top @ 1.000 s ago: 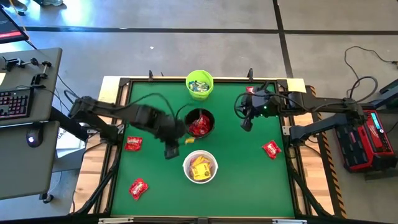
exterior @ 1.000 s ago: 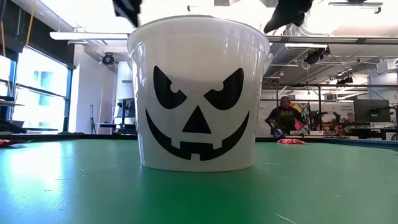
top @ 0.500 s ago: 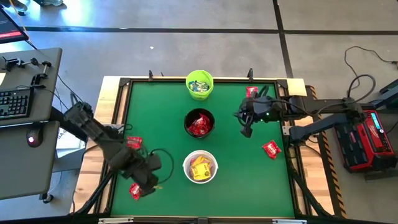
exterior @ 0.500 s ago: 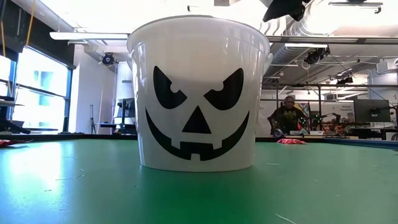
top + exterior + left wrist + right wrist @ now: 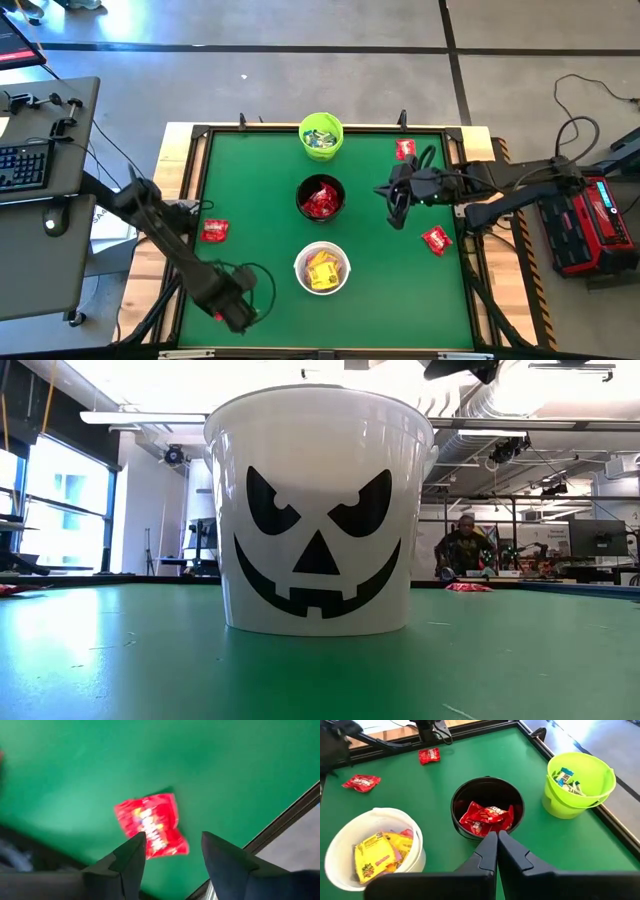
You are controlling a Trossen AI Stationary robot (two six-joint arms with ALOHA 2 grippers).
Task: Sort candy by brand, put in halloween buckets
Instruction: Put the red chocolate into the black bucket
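My green table (image 5: 380,290) stands on a grey concrete floor (image 5: 300,80). A keyboard (image 5: 22,165) rests on a grey desk to my left. Windows (image 5: 55,510) brighten the workshop beyond.

table (image 5: 260,170): smooth green board with a slight sheen | white bucket (image 5: 320,510): smooth glossy plastic | red candy (image 5: 150,822): shiny wrapper

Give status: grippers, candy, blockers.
Left gripper open above a red candy packet by the table's near-left corner. Right gripper shut, empty, hovering beside the black bucket. Nothing in the way.
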